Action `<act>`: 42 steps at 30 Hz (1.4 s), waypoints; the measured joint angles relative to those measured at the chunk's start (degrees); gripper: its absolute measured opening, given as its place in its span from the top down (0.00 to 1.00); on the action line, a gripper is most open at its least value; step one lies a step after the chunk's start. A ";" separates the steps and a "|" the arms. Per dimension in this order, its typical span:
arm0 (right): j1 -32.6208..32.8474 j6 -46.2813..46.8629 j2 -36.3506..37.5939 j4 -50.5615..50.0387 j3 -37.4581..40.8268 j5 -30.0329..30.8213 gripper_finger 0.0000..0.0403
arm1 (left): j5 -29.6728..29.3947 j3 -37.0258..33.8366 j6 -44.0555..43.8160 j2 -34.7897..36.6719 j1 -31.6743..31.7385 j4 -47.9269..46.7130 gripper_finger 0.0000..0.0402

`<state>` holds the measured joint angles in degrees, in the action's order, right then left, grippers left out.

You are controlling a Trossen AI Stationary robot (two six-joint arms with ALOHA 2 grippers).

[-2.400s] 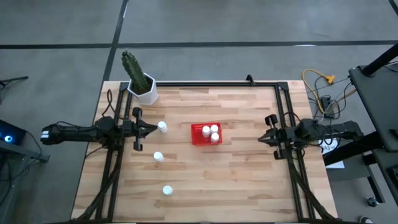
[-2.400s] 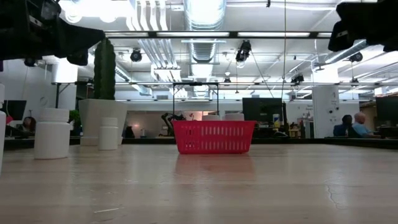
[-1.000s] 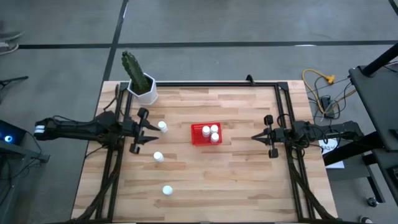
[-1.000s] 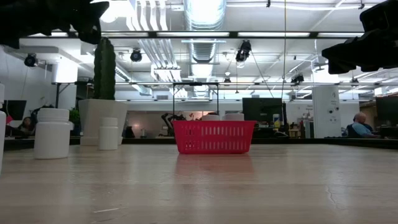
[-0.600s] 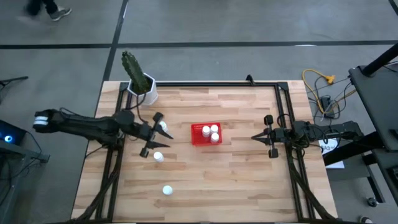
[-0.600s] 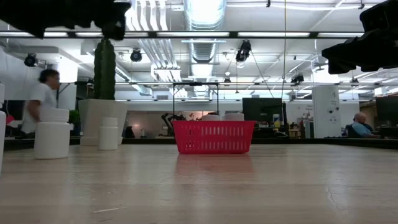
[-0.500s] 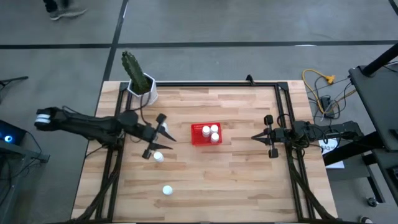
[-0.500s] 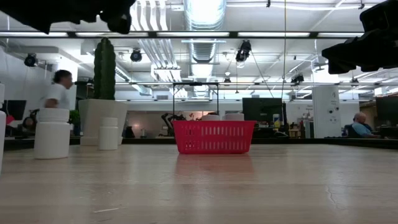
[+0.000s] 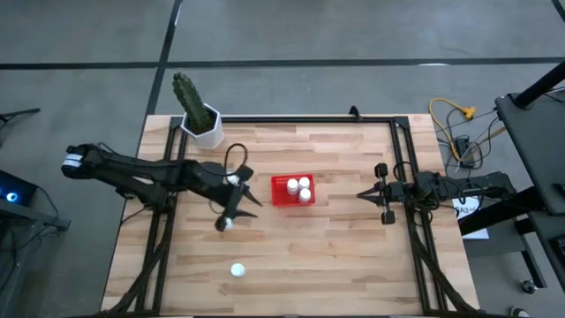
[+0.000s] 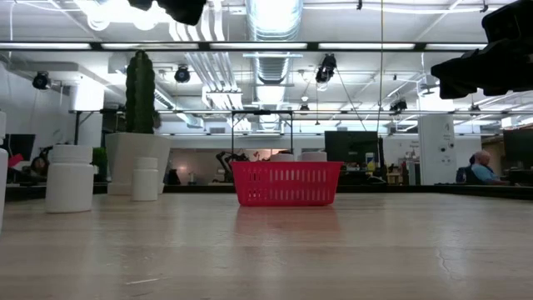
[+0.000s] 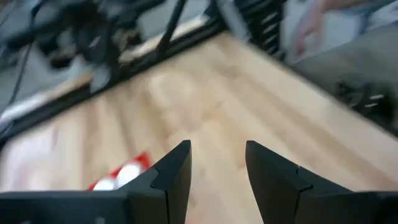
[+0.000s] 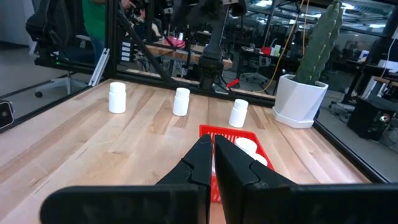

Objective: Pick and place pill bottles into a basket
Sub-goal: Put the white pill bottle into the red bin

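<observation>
My left gripper (image 9: 245, 196) has swung in toward the basket (image 9: 292, 190), fingers spread wide, empty. Right gripper (image 9: 362, 195) waits, fingers pinched together. Three pill bottles (image 9: 300, 189) stand upright in the basket mid-table; three stand outside.

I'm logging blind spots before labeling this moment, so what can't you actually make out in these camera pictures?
- High view: the left gripper covers part of two pill bottles; whether it touches either is hidden.
- Low view: the basket wall hides its bottles; only cap tops show.
- Left wrist view: motion blur smears the table and the basket.
- Low view: the right gripper is cut off by the edge.
</observation>
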<state>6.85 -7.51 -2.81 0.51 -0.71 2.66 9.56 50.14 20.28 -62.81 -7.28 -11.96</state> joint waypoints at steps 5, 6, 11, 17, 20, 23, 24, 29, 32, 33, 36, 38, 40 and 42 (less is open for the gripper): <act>0.00 0.00 0.00 -0.01 0.00 0.00 0.98 | -10.07 8.42 -2.24 -4.34 -0.99 -12.26 0.66; 0.00 0.00 0.00 -0.02 0.00 0.00 0.98 | -11.88 10.10 -3.60 -5.14 -1.05 -14.57 0.66; 0.00 0.00 0.02 -0.02 0.00 0.02 0.98 | -15.23 17.56 -11.31 -9.12 -1.05 -25.41 0.66; 0.00 0.00 -0.02 -0.01 0.00 0.02 0.98 | -14.21 22.53 -20.24 -11.93 -1.10 -32.71 0.66; 0.00 0.00 -0.02 -0.02 0.00 0.04 0.98 | -12.90 22.99 -21.52 -12.36 -1.10 -33.82 0.66; 0.00 0.00 -0.02 -0.04 0.00 0.04 0.98 | -12.66 22.66 -21.45 -12.47 -1.10 -34.09 0.66; -0.02 0.00 -0.02 -0.01 0.00 0.07 0.98 | -12.61 22.57 -21.45 -12.47 -1.10 -34.53 0.66; 0.00 0.00 0.02 -0.02 0.00 0.05 0.98 | -12.14 22.57 -21.43 -12.65 -1.10 -35.43 0.66; -0.02 0.00 0.02 -0.02 0.00 0.07 0.98 | -11.45 22.57 -21.43 -12.67 -1.10 -36.99 0.64; -0.02 0.00 0.02 -0.02 0.00 0.07 0.98 | -11.41 22.57 -21.43 -12.69 -1.10 -37.92 0.62; -0.02 0.00 0.02 -0.03 0.00 0.07 0.98 | -10.89 22.57 -21.41 -12.86 -1.10 -38.61 0.54; -0.02 0.00 0.02 -0.02 0.00 0.07 0.98 | -9.34 22.57 -21.43 -12.95 -1.10 -38.61 0.47; -0.02 0.00 0.02 -0.03 0.00 0.07 0.98 | -8.18 22.57 -21.54 -12.95 -1.10 -38.57 0.41; -0.02 0.00 0.02 -0.04 0.00 0.07 0.98 | -7.24 22.57 -21.79 -12.95 -1.19 -38.56 0.36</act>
<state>6.83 -7.51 -2.79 0.47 -0.71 2.72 2.32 72.71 -1.51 -75.77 -8.47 -50.52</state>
